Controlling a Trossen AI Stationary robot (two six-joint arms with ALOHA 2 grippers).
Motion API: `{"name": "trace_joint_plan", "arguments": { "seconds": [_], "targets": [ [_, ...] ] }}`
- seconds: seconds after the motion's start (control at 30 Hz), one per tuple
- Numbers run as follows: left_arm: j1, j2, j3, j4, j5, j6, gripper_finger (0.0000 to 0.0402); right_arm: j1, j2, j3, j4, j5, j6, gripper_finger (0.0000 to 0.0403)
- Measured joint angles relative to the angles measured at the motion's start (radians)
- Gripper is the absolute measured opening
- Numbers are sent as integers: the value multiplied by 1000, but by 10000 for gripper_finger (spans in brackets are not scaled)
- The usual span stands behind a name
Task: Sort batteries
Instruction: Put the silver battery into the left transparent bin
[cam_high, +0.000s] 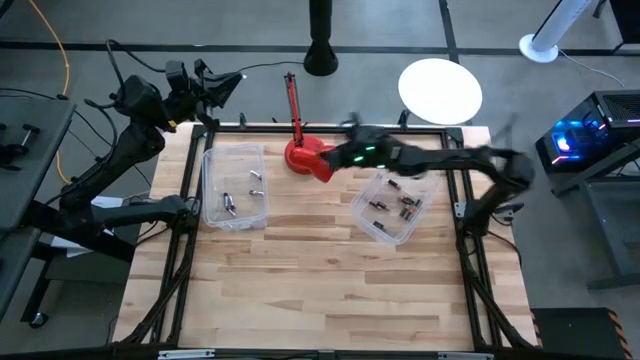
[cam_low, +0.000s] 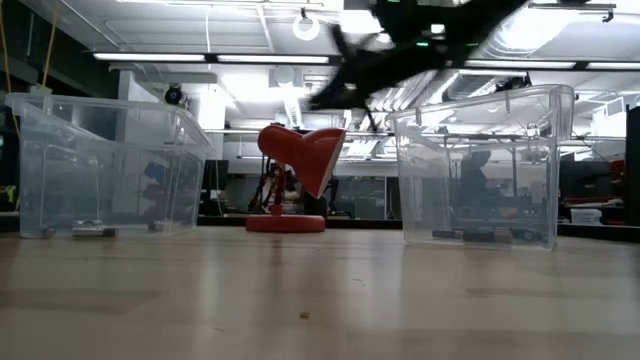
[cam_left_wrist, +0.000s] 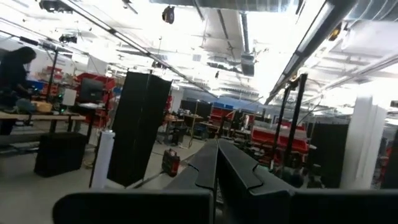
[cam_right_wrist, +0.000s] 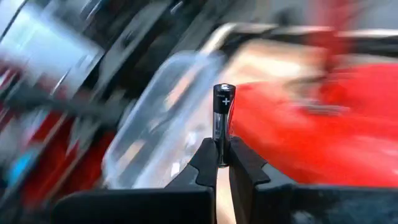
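— What do we have over the wooden tabletop at this moment?

— We see the right gripper held in the air above the tabletop's far edge, near the middle, over the red desk lamp on its round base. Its jaws are pinched tight on one dark battery, which stands up from between the fingertips with its plus end uppermost. In the high view the right gripper shows just beside the lamp, its arm reaching in from the right edge across the right bin.

— And the rest of the batteries?

— We count several dark ones lying on the floor of that right clear bin, which sits tilted near the far right part of the tabletop. A few more lie in the left clear bin, set near the far left part. From the low view both bins stand on the boards with the lamp between them and farther back, and small cells rest along the floor of the left bin.

— Where is the left arm?

— We find the left gripper parked beyond the tabletop's far left corner, off the boards. Its jaws are pressed together with nothing between them, and its wrist camera looks out into the workshop, where a person sits at a desk far off.
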Motion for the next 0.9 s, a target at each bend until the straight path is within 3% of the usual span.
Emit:
{"name": "trace_joint_plan", "arguments": {
  "seconds": [0.27,0.4,0.6,0.73,0.9],
  "targets": [
    [0,-56,0,108,155,-63,0,67,436,607,-15,-229,-227,0],
    [0,-123,0,112,232,-105,0,76,602,910,-194,-300,-247,0],
    [0,-215,1,111,268,-109,0,126,777,1283,-513,-329,-430,0],
    [0,-256,1,77,268,-108,0,148,793,1226,-519,-261,-366,17],
    [0,-282,1,-38,283,-93,0,151,778,1211,-537,-283,-276,90]
  ]
}}
